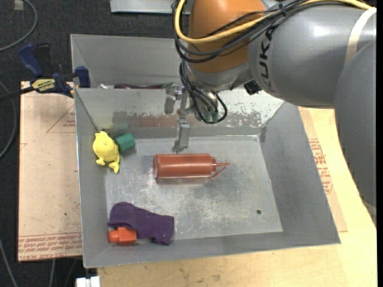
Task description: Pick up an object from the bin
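Red-brown bottle [182, 167] on its side, long axis left-right, nozzle [222, 167] rightward; hand [179, 148] above, grip indiscernible.

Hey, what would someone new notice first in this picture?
The big grey arm reaching in from the right, its hand hanging over the left end of a red bottle lying in the middle. A yellow toy sits by the left wall; a purple cloth lies front left.
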Robot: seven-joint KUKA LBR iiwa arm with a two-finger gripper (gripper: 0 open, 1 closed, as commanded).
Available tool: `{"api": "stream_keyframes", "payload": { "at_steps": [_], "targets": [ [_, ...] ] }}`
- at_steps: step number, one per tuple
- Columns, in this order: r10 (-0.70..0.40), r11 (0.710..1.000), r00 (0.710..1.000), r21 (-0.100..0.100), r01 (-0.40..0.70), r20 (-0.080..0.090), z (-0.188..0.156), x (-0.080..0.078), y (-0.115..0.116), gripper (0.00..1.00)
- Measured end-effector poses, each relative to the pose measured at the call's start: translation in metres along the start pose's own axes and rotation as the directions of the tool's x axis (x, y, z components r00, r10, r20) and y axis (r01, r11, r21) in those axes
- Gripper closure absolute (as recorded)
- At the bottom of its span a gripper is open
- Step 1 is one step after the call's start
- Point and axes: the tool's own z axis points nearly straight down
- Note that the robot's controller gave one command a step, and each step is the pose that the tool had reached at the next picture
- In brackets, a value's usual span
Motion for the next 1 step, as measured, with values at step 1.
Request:
{"api": "stream_keyframes", "payload": {
  "at_steps": [1],
  "targets": [
    [0.002, 1.0, 1.0, -0.001, -0.002, 0.007, -0.0054, -0.001, -0.0007, 0.0]
  ]
}}
